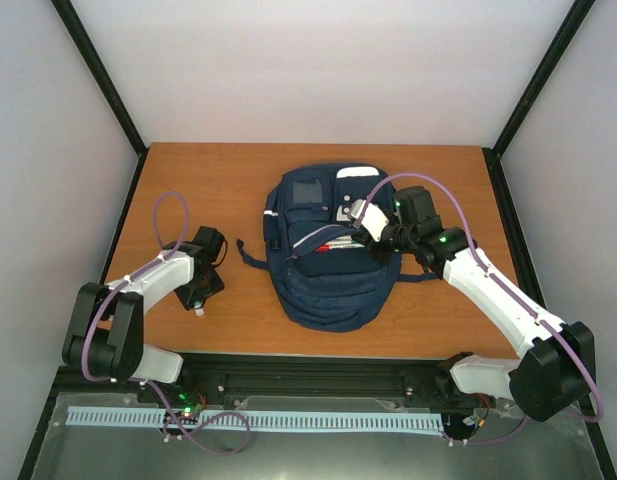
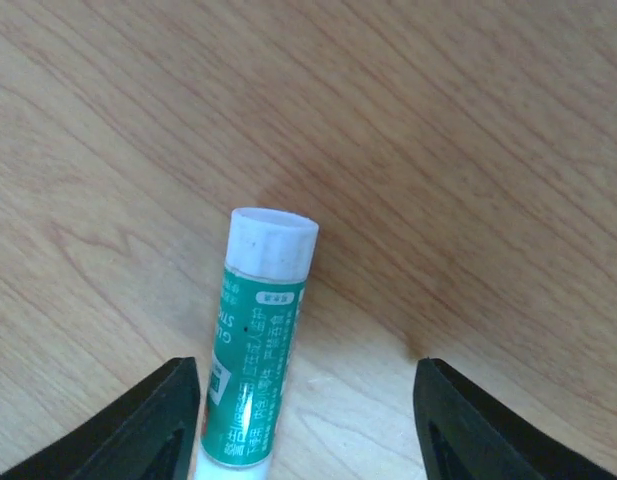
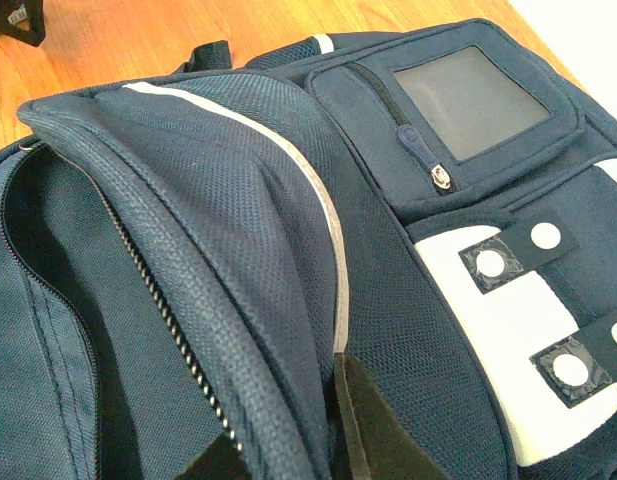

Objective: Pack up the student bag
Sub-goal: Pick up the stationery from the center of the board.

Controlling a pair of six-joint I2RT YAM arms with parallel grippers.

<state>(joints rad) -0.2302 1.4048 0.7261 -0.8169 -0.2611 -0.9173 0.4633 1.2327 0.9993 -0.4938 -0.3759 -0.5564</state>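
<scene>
1. Fabric made up your one student bag [image 1: 328, 265]: a navy mesh-weave backpack, rounded at its near end, which lay flat at mid-table with its main zip open.
2. Your right gripper [image 1: 361, 230] was clenched on the raised lip of that opening, on the bag's right side. From the wrist, one dark finger [image 3: 383, 430] pressed the cloth beside the fine zipper teeth [image 3: 173, 320].
3. You could count one white reflective stripe [image 3: 308, 200] curving over the flap, one flat pocket with a shiny grey window [image 3: 468, 100], one zipper pull [image 3: 428, 160], and two dark tabs [image 3: 508, 255] on a smooth white patch [image 3: 498, 340].
4. Your left gripper [image 2: 308, 430] hung released to the near left of the bag, well apart from it, with its two black fingers [image 2: 168, 420] spread wide.
5. One glue stick [image 2: 256, 350], a green-labelled cylinder with a white cap, sat between them over the wood-grain table [image 2: 438, 150], close beside one finger.
</scene>
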